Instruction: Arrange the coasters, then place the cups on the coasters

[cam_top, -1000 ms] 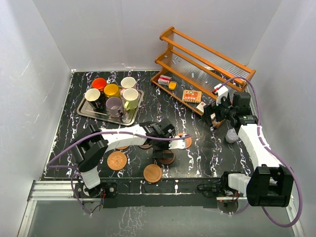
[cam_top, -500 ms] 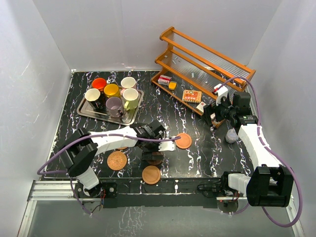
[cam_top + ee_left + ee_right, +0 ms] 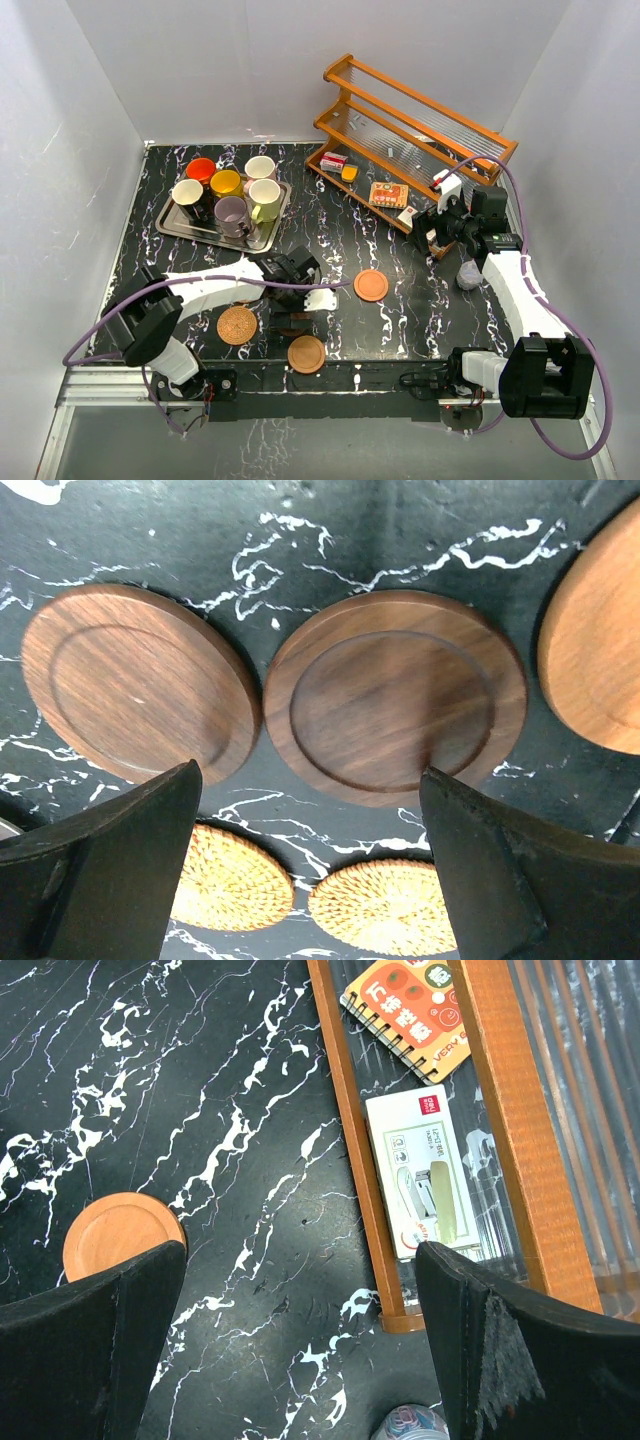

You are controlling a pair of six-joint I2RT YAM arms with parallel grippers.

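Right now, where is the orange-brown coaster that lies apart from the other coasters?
In the top view the coaster lies flat on the table, right of the left arm, with the wooden rack behind it.

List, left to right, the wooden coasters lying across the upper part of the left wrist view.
First a dark brown wood coaster → second dark brown wood coaster, close beside it → orange-brown wood coaster, cut off by the right edge.

Under me two dark wood coasters (image 3: 395,705) lie flat, side by side, a woven pair (image 3: 385,905) just beside them. The orange-brown coasters (image 3: 307,353) lie apart. Six mugs (image 3: 226,184) stand upright near the worktop's far-left corner.
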